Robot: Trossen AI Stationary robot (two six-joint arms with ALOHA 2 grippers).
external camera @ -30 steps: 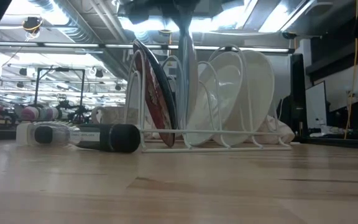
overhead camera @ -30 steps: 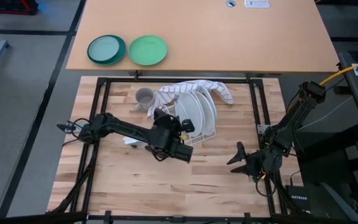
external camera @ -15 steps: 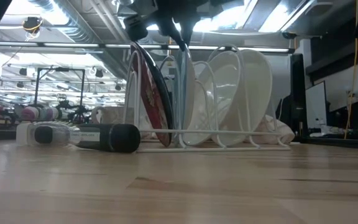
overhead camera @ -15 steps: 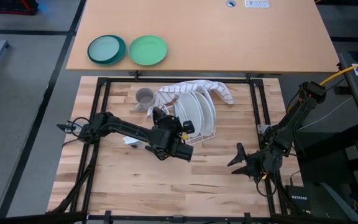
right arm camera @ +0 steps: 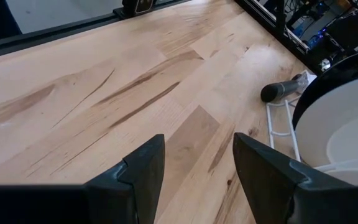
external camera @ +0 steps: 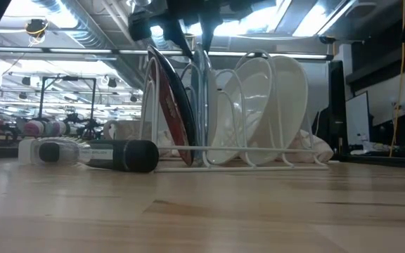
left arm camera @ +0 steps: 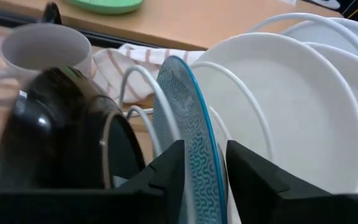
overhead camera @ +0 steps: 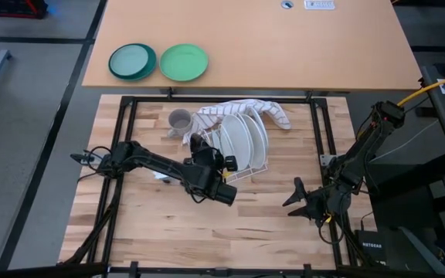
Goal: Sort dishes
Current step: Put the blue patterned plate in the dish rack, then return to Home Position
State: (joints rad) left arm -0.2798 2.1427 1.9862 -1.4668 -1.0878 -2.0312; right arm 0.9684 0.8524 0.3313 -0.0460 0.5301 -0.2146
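Note:
A white wire rack (overhead camera: 242,171) holds the dishes upright: a black-backed plate (external camera: 169,105), a light blue plate (left arm camera: 188,134) and three white plates (external camera: 266,98), each standing on its lower rim in a slot. A grey cup (overhead camera: 179,120) stands on the table just beyond the rack. My left gripper (left arm camera: 205,171) is open above the rack's left end (overhead camera: 208,158), one finger on either side of the blue plate's upper rim. My right gripper (overhead camera: 300,202) waits open over bare wood at the near right.
A striped towel (overhead camera: 246,110) lies behind the rack. A dark cylinder (external camera: 121,156) lies on the wood left of the rack. A teal plate (overhead camera: 132,61) and a green plate (overhead camera: 183,62) sit on the far tan table. Bare wood stretches in front of the rack.
My left gripper has opened and let go of the light blue plate's upper rim. The plate now stands by itself in its rack slot, next to the black-backed plate.

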